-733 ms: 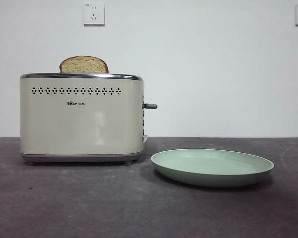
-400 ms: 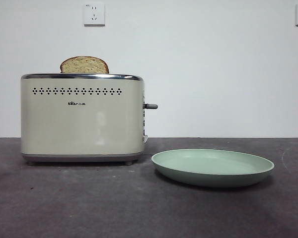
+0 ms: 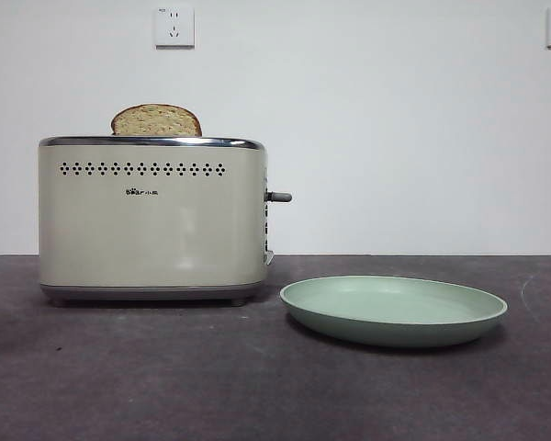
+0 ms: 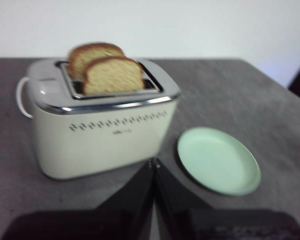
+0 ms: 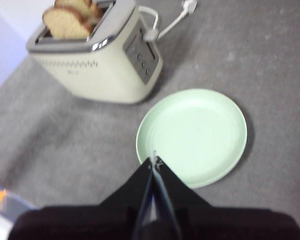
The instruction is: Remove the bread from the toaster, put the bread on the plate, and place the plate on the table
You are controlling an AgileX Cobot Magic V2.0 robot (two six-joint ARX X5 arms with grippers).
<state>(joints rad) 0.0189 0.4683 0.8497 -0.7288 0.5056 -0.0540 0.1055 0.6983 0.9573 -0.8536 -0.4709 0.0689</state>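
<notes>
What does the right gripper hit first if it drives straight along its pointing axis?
Probably the plate: the right gripper, jaws shut, points at its near rim. Depth is unclear, but nothing else shows in that line.

The left tool (image 4: 154,162) was seen in its own wrist view with both black jaws pressed together, the tips meeting in a narrow point; nothing was held between them. It was carried clear of the counter, with no contact made. The right tool (image 5: 154,159) was likewise shown in its wrist view with the jaws brought fully together, tips touching and nothing gripped. It was held high and angled downward, also free of any contact. Neither arm was visible in the front view; no dark tip was shown at 11 or 1 o'clock of that picture.
</notes>
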